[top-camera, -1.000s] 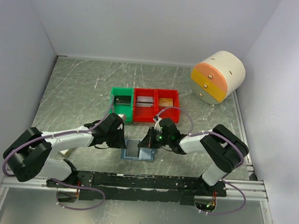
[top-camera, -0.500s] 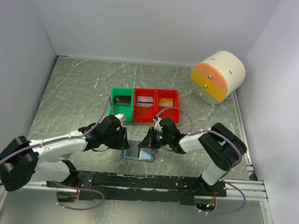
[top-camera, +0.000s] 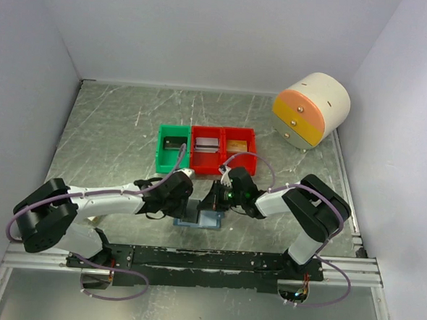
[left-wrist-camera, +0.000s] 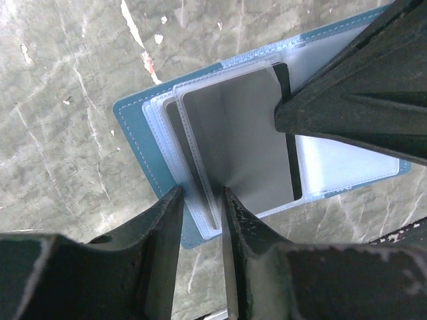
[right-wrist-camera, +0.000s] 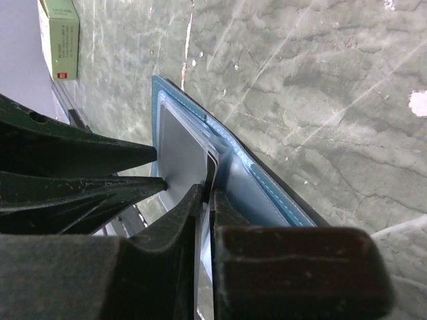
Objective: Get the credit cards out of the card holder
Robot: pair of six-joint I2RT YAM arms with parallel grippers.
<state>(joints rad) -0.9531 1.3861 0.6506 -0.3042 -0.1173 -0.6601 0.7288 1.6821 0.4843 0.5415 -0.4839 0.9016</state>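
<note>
Right hand (right-wrist-camera: 208, 195) pinches open card holder (left-wrist-camera: 135, 127); left hand (left-wrist-camera: 201, 202) straddles grey credit card (left-wrist-camera: 233, 130), grip unclear; bins (top-camera: 222, 142) behind.

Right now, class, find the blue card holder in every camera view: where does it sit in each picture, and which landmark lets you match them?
Top external: card holder lies low centre, partly hidden under the arms.
Left wrist: card holder fills the middle, lying open, with its blue edge at left.
Right wrist: card holder sits centre-left, running diagonally, seen from a low angle.
Shared landmark: the marbled grey table beneath it.
</note>
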